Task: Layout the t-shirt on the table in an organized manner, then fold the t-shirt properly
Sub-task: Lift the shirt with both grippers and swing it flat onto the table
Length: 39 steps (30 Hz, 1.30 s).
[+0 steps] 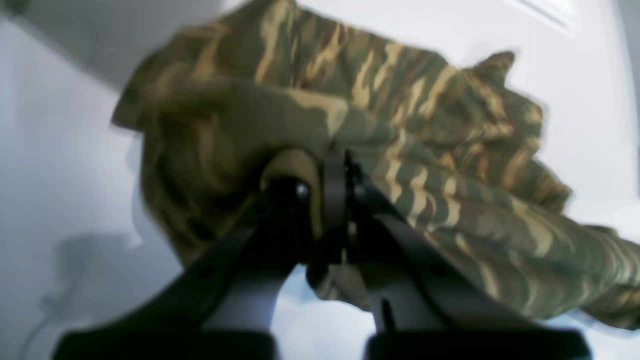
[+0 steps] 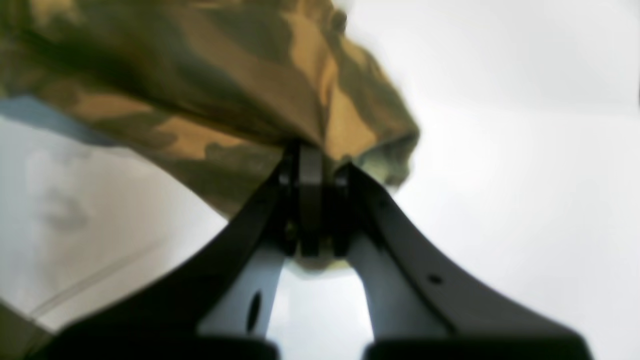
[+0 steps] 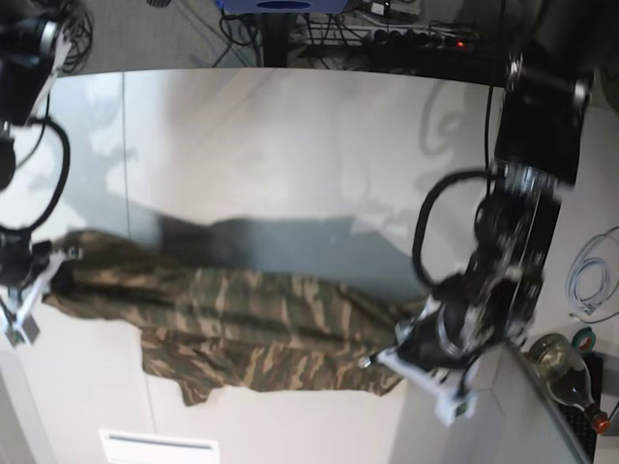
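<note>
Bottle [image 3: 564, 368] nearby (table's [image 3: 290, 135] edge).

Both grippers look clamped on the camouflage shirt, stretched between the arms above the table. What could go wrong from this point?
The left gripper and right gripper each pinch only a small bunch of the t-shirt, so fabric may slip out if the arms pull further apart. The middle sags in wrinkles with a flap hanging at the lower edge, so it may land creased on the table rather than flat.

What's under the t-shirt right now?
The t-shirt, stretched between the left pincer and right pincer, hangs over the white table; whatever lies beneath the cloth is hidden.
</note>
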Each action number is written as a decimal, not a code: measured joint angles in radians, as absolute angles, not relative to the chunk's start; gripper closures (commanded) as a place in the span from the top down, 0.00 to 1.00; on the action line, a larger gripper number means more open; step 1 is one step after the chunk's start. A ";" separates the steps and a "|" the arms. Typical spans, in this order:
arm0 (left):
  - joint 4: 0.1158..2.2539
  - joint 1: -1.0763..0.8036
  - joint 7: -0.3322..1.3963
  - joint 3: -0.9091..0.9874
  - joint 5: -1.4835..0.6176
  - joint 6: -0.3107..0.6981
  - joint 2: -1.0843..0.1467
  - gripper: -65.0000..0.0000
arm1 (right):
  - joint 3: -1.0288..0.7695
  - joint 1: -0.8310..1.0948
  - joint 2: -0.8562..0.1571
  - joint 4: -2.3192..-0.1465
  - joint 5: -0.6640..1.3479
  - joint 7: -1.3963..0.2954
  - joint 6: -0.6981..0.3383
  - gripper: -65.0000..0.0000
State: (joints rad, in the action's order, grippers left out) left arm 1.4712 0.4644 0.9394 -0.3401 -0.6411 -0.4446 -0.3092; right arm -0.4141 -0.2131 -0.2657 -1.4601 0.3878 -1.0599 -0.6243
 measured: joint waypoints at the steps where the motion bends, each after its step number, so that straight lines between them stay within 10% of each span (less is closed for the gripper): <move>1: 1.394 0.524 0.911 -0.400 -0.642 -0.432 -0.305 0.00 | -0.389 -0.259 -0.280 -1.396 0.365 -1.026 -0.624 0.02; 7: 1.035 0.923 0.748 -0.564 -0.653 -0.332 -0.215 0.00 | -0.266 -0.575 -0.412 -1.334 0.369 -0.956 -0.625 0.02; 14: 1.166 1.195 0.731 -0.477 -0.662 -0.311 -0.186 0.00 | -0.267 -0.800 -0.571 -1.518 0.388 -0.918 -0.659 0.02; 20: 1.328 0.970 0.856 -0.396 -0.647 -0.324 -0.231 0.00 | -0.281 -0.592 -0.588 -1.610 0.394 -0.906 -0.712 0.02; 31: 1.341 0.405 0.869 -0.403 -0.517 -0.341 -0.320 0.00 | -0.485 0.036 -0.271 -1.603 0.334 -0.958 -0.694 0.02; 39: 1.231 0.299 0.866 -0.409 -0.340 -0.325 -0.262 0.00 | -0.480 0.132 -0.210 -1.510 0.344 -0.874 -0.699 0.02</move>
State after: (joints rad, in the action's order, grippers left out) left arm 1.2308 0.2985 0.8661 -0.4091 -0.3397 -0.3248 -0.2619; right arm -0.4801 0.1318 -0.2104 -1.5101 0.3435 -0.8742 -0.6987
